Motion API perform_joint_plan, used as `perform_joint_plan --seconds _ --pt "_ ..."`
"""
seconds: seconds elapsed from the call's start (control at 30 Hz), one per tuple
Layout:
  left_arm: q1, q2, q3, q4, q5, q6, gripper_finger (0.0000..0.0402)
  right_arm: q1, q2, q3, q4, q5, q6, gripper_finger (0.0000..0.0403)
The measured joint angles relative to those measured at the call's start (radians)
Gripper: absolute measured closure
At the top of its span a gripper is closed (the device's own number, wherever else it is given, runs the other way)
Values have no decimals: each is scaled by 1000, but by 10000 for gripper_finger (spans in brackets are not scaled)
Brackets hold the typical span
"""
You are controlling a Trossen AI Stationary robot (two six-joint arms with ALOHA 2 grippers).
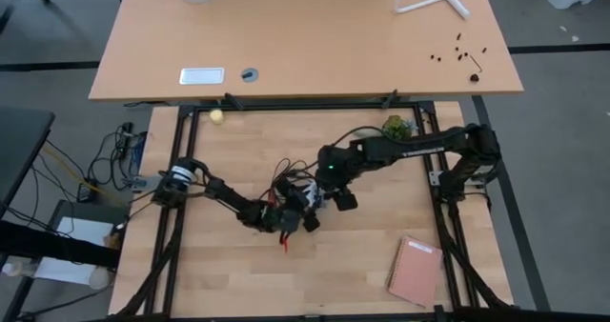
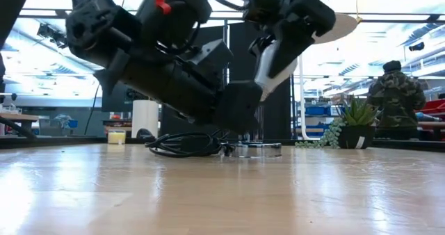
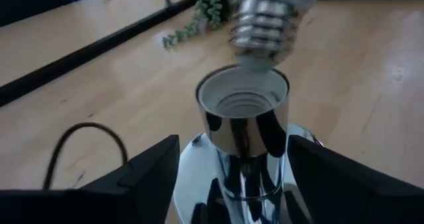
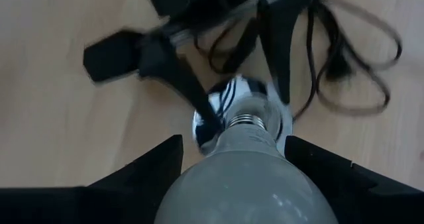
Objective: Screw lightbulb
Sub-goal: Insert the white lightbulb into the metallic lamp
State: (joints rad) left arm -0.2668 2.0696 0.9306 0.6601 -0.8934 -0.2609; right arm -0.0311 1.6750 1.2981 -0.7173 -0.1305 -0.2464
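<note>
Fingers of right gripper [image 4: 228, 177] clamp lightbulb [image 4: 232, 184]; its screw base hangs just above socket [image 3: 243, 108] mouth, offset toward 1 o'clock, axis tilted. Left gripper [image 3: 232, 174] straddles socket, fingers wide. Your move: align, lower.

The two tools are crowding the middle of the table [image 1: 238, 274]: the left tool [image 3: 232, 177] is flanking the chrome socket [image 3: 244, 128], and the right tool [image 4: 232, 177] is holding the lightbulb [image 4: 242, 177] just above the socket's mouth, so nothing else is fitting in there. A coiled black cord [image 2: 184, 144] is lying on the boards right beside the socket, blocking a low approach on that side. A pink notebook [image 1: 416, 271] is occupying the near right corner, and a small plant [image 1: 395, 127] is sitting at the far edge. The near left boards are lying open.
</note>
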Motion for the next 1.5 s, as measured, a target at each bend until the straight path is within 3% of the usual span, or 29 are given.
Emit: perform_joint_plan --seconds 0.17,0.6,1.17,1.5 --pt "24 2 -3 55 88 80 126 -3 28 70 -71 -2 -18 136" --pt "25 3 -6 131 121 176 200 -6 42 123 -128 -2 -37 135" --pt "83 4 15 232 282 257 203 22 41 123 -208 7 119 135" --pt "92 4 47 215 302 295 203 19 41 123 -204 17 164 135"
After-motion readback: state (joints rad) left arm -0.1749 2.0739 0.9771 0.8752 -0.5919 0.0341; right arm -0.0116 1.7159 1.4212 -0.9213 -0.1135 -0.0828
